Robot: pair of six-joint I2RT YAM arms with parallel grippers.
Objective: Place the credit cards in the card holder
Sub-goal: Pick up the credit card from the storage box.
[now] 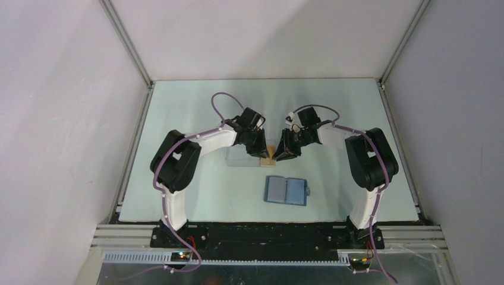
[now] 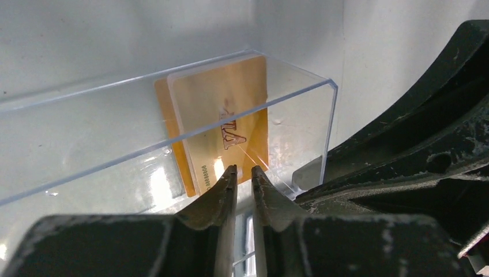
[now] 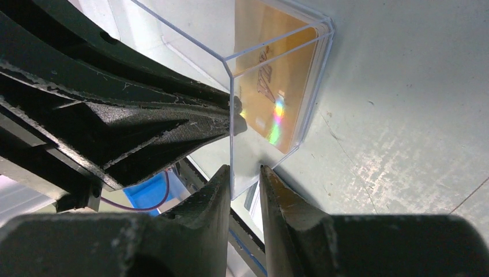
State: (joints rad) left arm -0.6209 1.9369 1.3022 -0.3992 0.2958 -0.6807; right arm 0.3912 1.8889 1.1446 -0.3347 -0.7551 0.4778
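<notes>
Two orange credit cards (image 2: 222,115) lie flat inside a clear plastic box (image 2: 300,124), at its right end (image 1: 269,155). My left gripper (image 2: 243,171) is at the cards' lower edge. Its jaws are nearly together, with a thin gap between them. My right gripper (image 3: 244,169) is shut on the clear box's end wall (image 3: 241,156), with the cards (image 3: 277,92) just beyond. Both grippers meet over that end of the box (image 1: 241,157). The blue card holder (image 1: 286,190) lies open and flat, nearer the arms' bases.
The pale table (image 1: 356,107) is walled on three sides, with metal rails along its edges. A left fingertip (image 3: 235,108) touches the box's rim right beside my right fingers. Purple cables loop above both wrists.
</notes>
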